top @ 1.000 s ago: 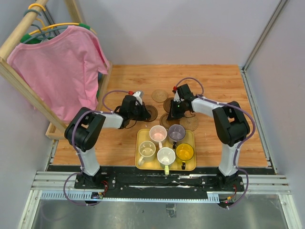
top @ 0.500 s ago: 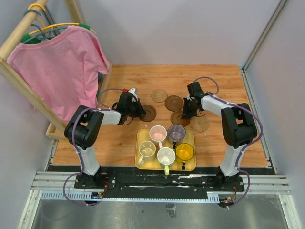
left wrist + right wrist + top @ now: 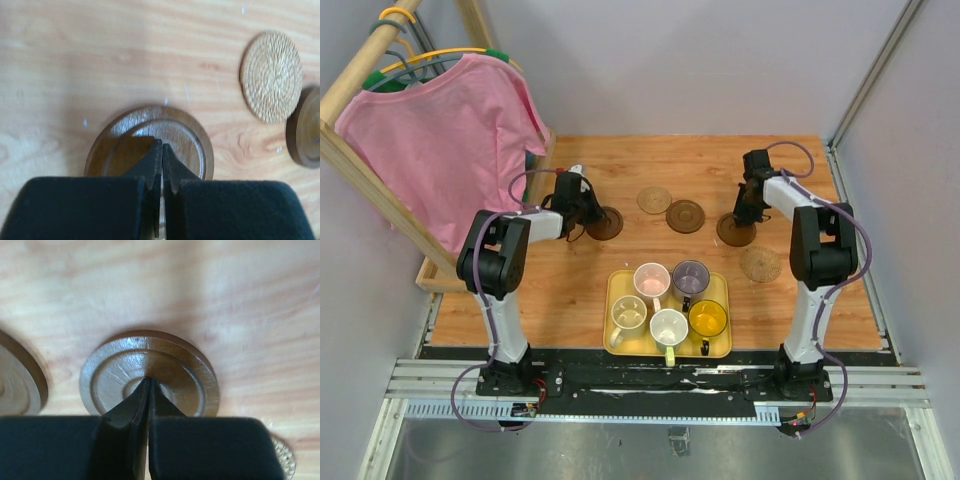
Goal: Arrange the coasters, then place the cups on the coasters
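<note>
Brown coasters only so far, no cup work yet. Pressing left gripper, fully closed with nothing pinched, tip-down onto dark brown coaster at 11 o'clock of yellow tray. Mirroring with right gripper, likewise closed and empty, on second dark coaster at 1 o'clock of tray. Counting three more discs loose on bench: tan coaster and third dark coaster at 12, second tan coaster at 2. Counting five cups in tray, none on a coaster.

Failure modes, as judged:
- Relying on friction alone against glossy ringed wood, so risking tips skating off and dropping the disc mid-slide.
- Risking tilt or flip if loading near rim instead of centre.
- Risking left disc jamming on wooden rack frame if pushing further toward 9.
- Risking right disc riding onto second tan coaster at its 5 o'clock.
- Risking spacing too tight for handled cups.
</note>
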Controlling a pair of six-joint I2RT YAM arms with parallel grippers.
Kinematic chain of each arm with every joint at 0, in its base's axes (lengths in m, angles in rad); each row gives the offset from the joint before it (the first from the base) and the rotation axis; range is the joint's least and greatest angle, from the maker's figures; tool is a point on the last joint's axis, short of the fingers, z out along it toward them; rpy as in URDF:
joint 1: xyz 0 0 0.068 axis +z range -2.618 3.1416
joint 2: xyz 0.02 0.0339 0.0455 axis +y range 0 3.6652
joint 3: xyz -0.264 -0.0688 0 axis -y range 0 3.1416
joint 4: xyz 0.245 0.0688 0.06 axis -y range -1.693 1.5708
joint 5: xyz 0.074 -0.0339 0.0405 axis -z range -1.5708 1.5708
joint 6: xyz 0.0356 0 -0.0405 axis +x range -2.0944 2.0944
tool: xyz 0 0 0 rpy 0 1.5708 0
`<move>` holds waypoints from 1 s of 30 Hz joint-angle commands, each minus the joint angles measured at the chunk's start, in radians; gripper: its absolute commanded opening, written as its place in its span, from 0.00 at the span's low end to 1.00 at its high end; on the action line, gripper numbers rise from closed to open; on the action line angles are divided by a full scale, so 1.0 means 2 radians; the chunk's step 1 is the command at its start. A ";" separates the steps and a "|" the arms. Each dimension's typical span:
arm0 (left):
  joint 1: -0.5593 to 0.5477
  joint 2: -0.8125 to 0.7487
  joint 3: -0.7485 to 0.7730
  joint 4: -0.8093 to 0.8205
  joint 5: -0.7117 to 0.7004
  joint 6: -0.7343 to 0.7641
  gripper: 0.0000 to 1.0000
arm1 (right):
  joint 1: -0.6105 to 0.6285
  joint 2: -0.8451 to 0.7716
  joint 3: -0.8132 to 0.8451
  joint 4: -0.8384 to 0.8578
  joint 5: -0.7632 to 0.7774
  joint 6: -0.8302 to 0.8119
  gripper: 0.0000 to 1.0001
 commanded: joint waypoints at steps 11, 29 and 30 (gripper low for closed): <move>0.024 0.111 0.158 -0.030 0.039 0.001 0.01 | -0.009 0.119 0.190 -0.036 0.011 -0.044 0.01; 0.024 0.054 0.157 0.006 0.097 0.013 0.01 | 0.018 0.010 0.134 0.023 -0.021 -0.098 0.01; 0.024 0.042 0.147 0.010 0.094 0.014 0.01 | 0.022 0.006 0.132 0.023 -0.024 -0.101 0.02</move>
